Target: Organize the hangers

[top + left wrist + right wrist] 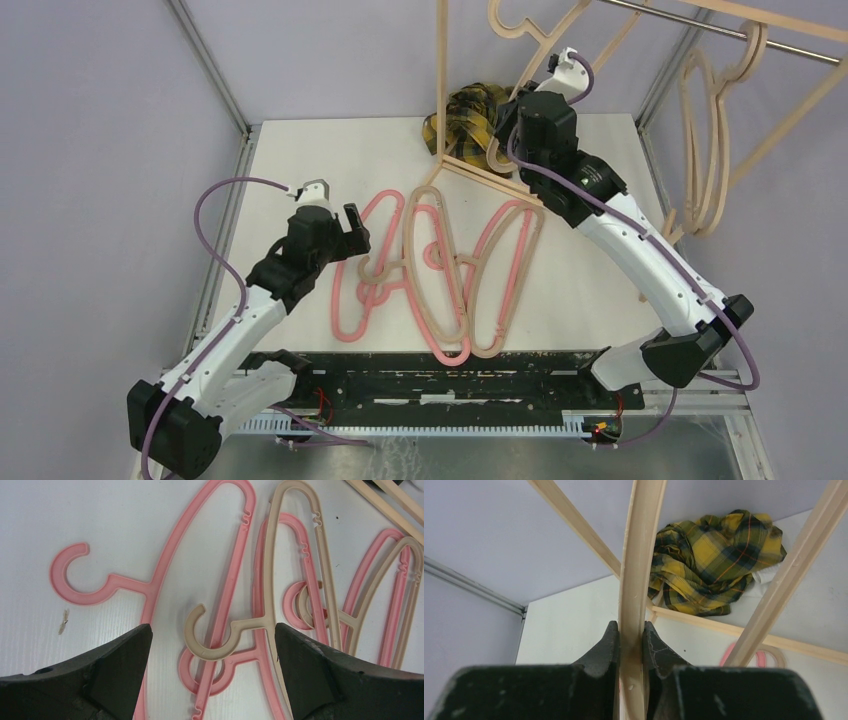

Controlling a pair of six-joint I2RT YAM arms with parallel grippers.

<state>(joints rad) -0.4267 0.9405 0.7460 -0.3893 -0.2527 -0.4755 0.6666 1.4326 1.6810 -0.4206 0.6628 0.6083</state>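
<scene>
The left gripper [335, 215] hovers with its jaws spread wide over the heap of pink and tan hangers [440, 270], which lie overlapped mid-table. A tan hook [207, 655] sits directly under the gap. Toward 1 o'clock, the right gripper [630, 640] is raised and clamped tight on a tan hanger [639, 555] beside the rack [440, 90]. The plaid cloth [719, 555] lies behind at 12 o'clock. At 2 o'clock, two more tan hangers [700, 140] hang on the rail [690, 23].
</scene>
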